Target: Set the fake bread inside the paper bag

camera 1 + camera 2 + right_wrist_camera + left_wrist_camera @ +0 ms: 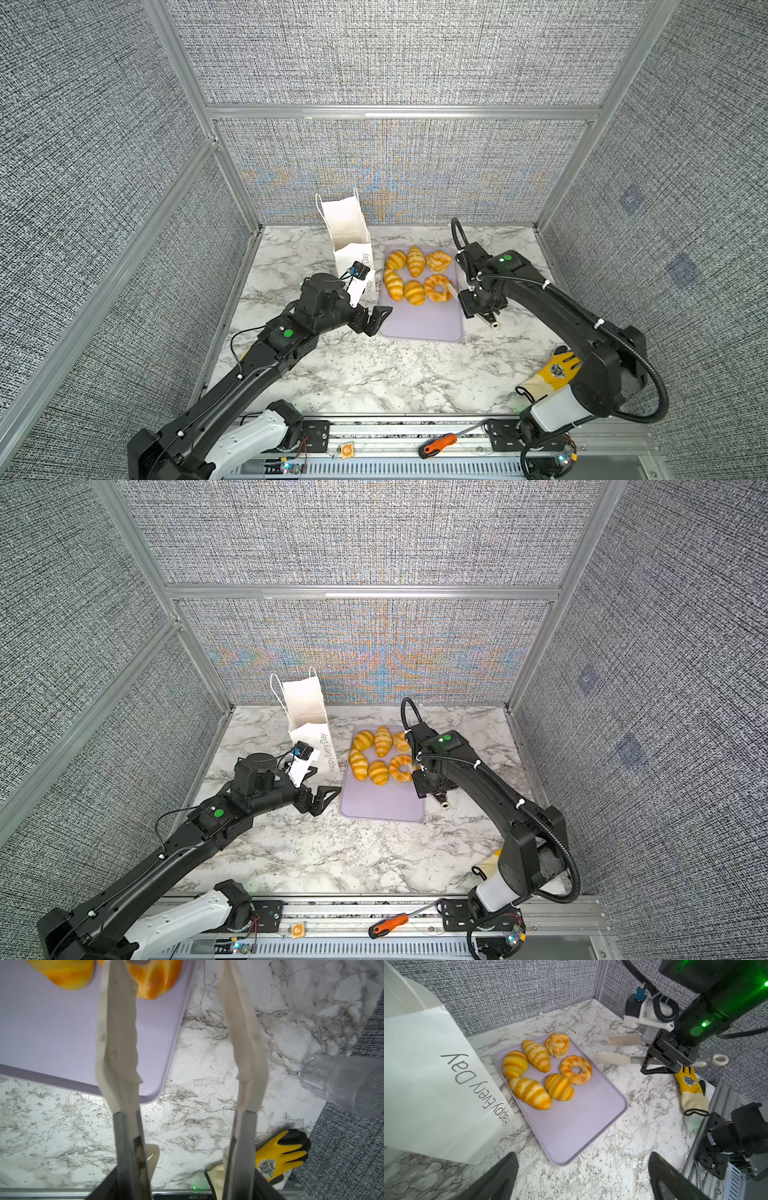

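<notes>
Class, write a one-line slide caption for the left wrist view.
Six glossy golden-yellow toy pastries on a flat lilac tray beside a white paper bag, right gripper's tongs open nearby.

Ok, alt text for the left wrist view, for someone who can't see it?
Six toy pastries sit at one end of a lilac tray on a marble table, beside a white paper bag lettered Happy Every Day. The tongs in the right gripper, pale tips apart and empty, point toward the ring pastry.

The left arm (249, 374) and right arm (557, 307) are black, with white base links and green round marks (the right has a ribbed hose (515, 279)).
</notes>
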